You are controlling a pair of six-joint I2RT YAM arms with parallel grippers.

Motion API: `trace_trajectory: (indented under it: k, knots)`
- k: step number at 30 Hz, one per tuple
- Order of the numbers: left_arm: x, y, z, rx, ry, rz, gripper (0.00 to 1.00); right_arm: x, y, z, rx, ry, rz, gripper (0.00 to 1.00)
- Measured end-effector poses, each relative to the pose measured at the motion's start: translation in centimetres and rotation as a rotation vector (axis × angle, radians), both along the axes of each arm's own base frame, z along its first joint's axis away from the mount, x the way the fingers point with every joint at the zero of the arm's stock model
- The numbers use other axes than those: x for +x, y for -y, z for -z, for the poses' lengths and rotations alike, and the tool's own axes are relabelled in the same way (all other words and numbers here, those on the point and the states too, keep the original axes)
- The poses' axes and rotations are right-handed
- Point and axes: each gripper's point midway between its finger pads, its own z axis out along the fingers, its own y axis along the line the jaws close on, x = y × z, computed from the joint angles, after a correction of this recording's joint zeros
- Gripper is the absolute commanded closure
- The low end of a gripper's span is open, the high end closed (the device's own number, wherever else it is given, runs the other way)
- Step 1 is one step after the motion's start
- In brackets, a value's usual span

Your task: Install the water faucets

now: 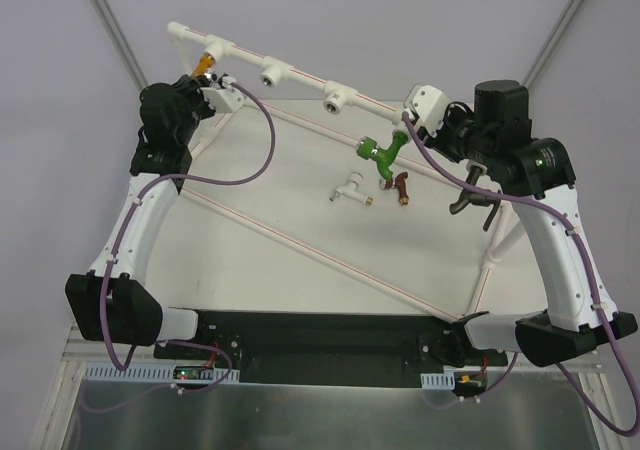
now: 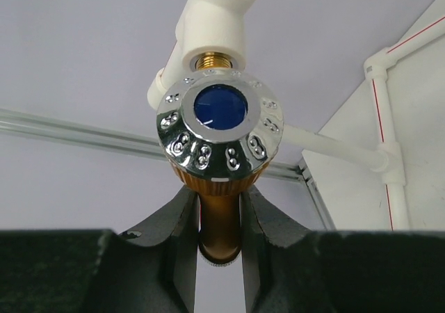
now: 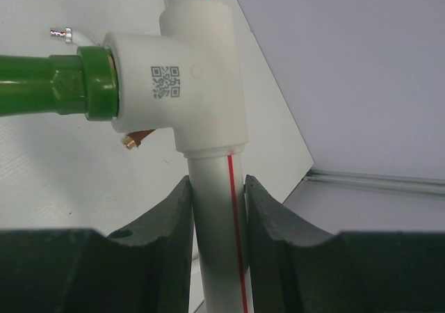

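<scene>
The orange-gold faucet [image 2: 220, 219] with a chrome knob [image 2: 220, 129] has its thread in the leftmost tee socket [image 2: 215, 28] of the white pipe frame; it also shows in the top view [image 1: 206, 67]. My left gripper [image 2: 220, 222] is shut on its spout. The green faucet [image 1: 384, 150] sits in the rightmost tee socket [image 3: 198, 76]; its green stem [image 3: 49, 83] shows in the right wrist view. My right gripper [image 3: 217, 209] is shut on the white pipe [image 3: 217, 222] just below that tee. A white faucet [image 1: 351, 187] and a dark red faucet [image 1: 401, 183] lie on the table.
Two tee sockets [image 1: 273, 73] [image 1: 337, 97] on the top pipe hold nothing. The frame's lower pipes [image 1: 330, 260] cross the table diagonally. The grey faucet is in view under my right arm.
</scene>
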Motion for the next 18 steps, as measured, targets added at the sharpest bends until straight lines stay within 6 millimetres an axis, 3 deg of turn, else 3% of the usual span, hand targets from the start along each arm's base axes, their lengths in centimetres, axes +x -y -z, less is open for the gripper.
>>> trace_trajectory:
  k: [4,8,12,18]
  knots:
    - [-0.1,0.2,0.1,-0.028,-0.002,0.002,0.61,0.0,-0.1,0.0,0.0,0.0,-0.005,0.98]
    - [0.2,2.7,1.0,-0.085,-0.028,0.068,0.48,-0.5,-0.3,0.0,0.0,-0.001,-0.015,0.98]
    - [0.2,3.6,1.1,-0.142,-0.034,0.097,0.48,-0.4,-0.3,0.0,0.0,-0.001,-0.016,0.98]
    - [0.2,3.5,0.8,-0.221,-0.031,0.097,0.64,-0.5,-0.3,-0.1,0.001,0.002,-0.017,0.98]
